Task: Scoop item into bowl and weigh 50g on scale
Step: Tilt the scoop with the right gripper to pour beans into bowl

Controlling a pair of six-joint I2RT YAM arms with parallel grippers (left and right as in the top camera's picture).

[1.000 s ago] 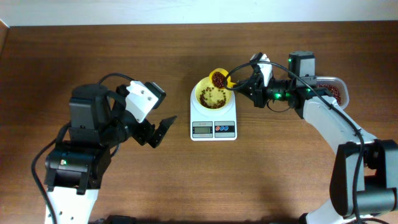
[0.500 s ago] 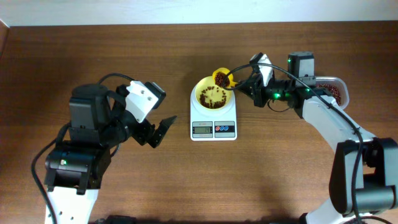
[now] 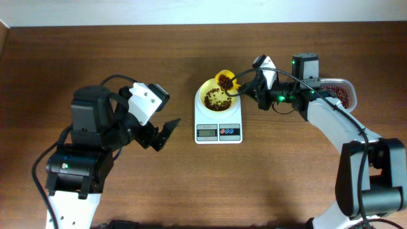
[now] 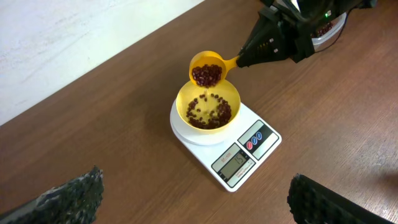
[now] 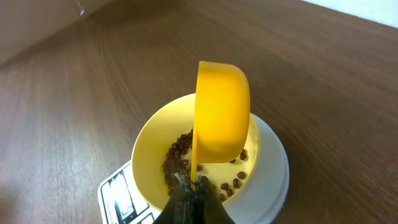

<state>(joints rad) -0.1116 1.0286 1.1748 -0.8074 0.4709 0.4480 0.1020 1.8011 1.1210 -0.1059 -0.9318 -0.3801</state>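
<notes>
The pale yellow bowl (image 3: 216, 97) sits on the white scale (image 3: 218, 130) at the table's middle and holds some red-brown beans (image 4: 211, 113). My right gripper (image 3: 250, 86) is shut on the handle of a yellow scoop (image 3: 224, 80), tilted over the bowl's far right rim with beans in it (image 4: 206, 74). In the right wrist view the scoop (image 5: 221, 112) is tipped on its side above the bowl (image 5: 149, 149). My left gripper (image 3: 162, 135) is open and empty, left of the scale. The scale display (image 4: 234, 164) shows digits I cannot read surely.
A clear plastic tub (image 3: 338, 93) with more beans stands at the right, behind my right arm. A pale wall runs along the table's far edge. Bare brown wood lies around the scale.
The scoop has tipped further over the bowl and more beans lie in the bowl. My left arm has not moved.
</notes>
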